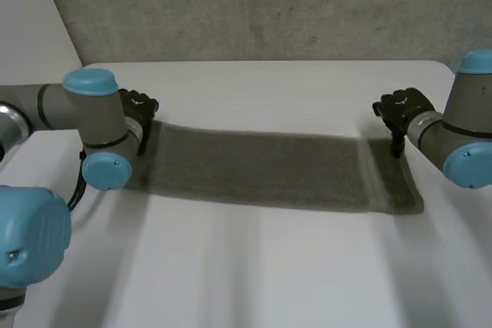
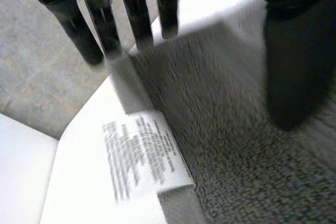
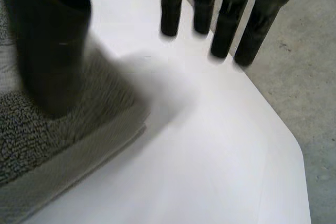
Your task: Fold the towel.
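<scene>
A dark grey towel (image 1: 261, 170) lies flat as a long strip across the white table (image 1: 254, 274). My left hand (image 1: 137, 107) is at the towel's far left corner. In the left wrist view its fingers (image 2: 134, 9) are straight and apart from the thumb, hovering over the towel's edge (image 2: 236, 145), and a white care label (image 2: 144, 153) sticks out there. My right hand (image 1: 401, 107) is at the far right corner. In the right wrist view its fingers (image 3: 226, 19) are straight over bare table, the thumb is above the towel's end (image 3: 31, 135), and nothing is pinched.
A concrete wall (image 1: 269, 5) stands behind the table's far edge. The table's far right corner (image 3: 299, 150) lies just beyond my right fingertips, with floor past it. The left table edge (image 2: 63, 135) runs close to the label.
</scene>
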Motion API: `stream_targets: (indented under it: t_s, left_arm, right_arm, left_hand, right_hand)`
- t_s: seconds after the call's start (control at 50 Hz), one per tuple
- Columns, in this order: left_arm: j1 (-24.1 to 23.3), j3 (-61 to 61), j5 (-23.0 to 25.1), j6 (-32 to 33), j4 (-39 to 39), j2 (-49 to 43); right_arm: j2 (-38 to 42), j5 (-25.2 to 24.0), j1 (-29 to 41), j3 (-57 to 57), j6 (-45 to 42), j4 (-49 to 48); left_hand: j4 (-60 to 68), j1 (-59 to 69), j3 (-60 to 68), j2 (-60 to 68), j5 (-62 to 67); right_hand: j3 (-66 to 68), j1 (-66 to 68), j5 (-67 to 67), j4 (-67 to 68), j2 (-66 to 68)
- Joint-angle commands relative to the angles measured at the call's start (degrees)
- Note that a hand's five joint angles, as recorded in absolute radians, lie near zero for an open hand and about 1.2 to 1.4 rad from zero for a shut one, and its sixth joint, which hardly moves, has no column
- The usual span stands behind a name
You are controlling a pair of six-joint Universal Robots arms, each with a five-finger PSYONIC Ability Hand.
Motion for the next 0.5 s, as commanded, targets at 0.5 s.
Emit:
stream_targets:
  t_s: [0.5]
  left_arm:
    - [0.85,-33.8,11.67,-16.67,6.26,30.09]
  right_arm:
    - [-29.33,-3.65,-0.04,32.58,3.18,-3.28]
  left_hand:
    - [-9.21,-9.72,-10.72,-10.66,-20.72]
  right_hand:
    - [-4.0,-3.25,-1.85,-4.08,-2.39]
